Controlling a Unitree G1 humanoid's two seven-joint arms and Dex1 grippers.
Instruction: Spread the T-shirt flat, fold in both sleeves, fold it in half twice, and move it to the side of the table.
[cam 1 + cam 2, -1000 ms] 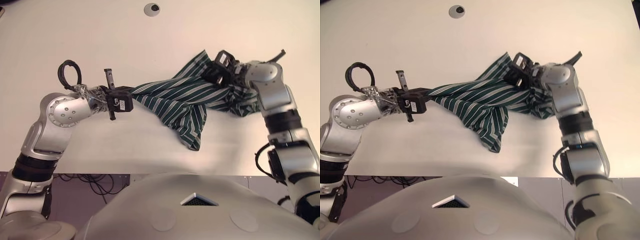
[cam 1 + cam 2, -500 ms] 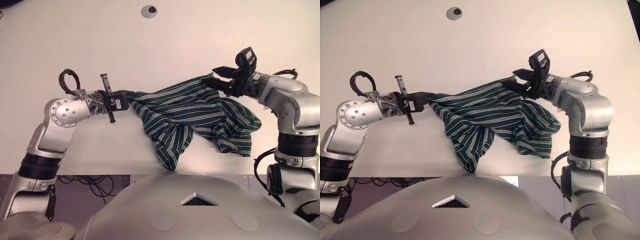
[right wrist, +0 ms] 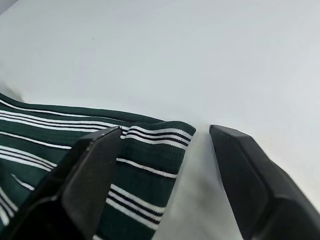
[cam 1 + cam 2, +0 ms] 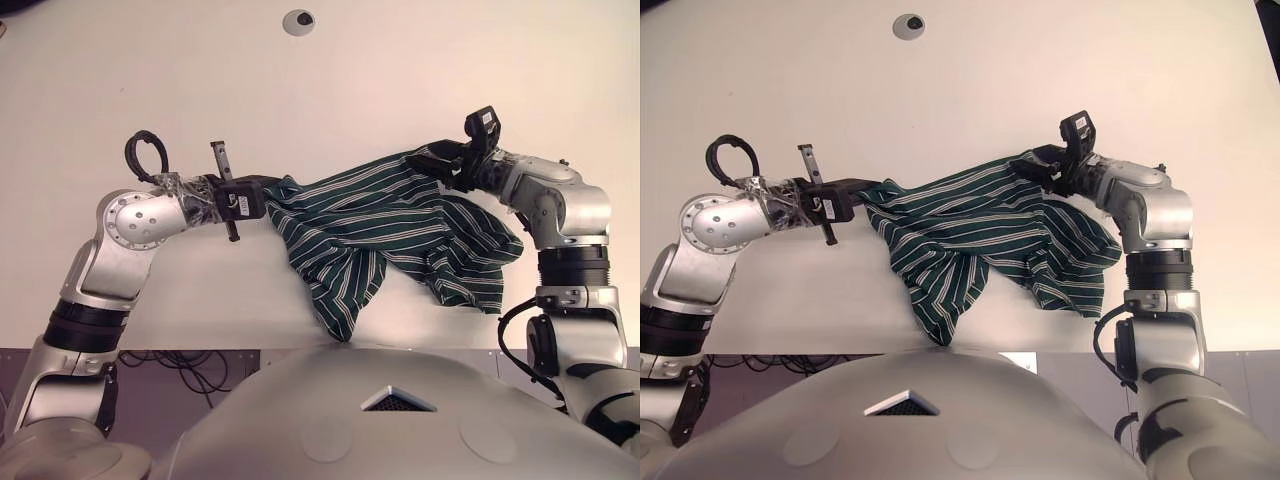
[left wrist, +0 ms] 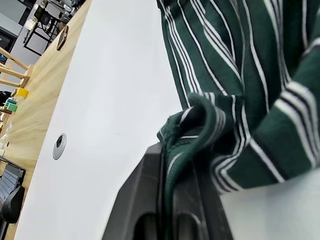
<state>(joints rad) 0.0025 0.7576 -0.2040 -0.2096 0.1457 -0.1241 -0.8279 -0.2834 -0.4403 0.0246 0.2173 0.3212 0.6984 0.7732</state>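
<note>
Near the bench's (image 4: pixel 300 80) front edge: clamps the bunched T-shirt's (image 4: pixel 380 225) end in the left gripper (image 4: pixel 265 192), seemingly to stretch it flat; poises the right gripper (image 4: pixel 438 165) open astride another hem, empty.

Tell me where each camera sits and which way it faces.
Left eye: on the head, facing forward and down over the table; both arms show, T-shirt between them.
Right eye: beside it, same scene.
Left wrist: on the left arm, facing along the left gripper, shut on the T-shirt.
Right wrist: on the right arm, facing a T-shirt corner between the fingers of the open right gripper.
Shared: every view shows the T-shirt.
</note>
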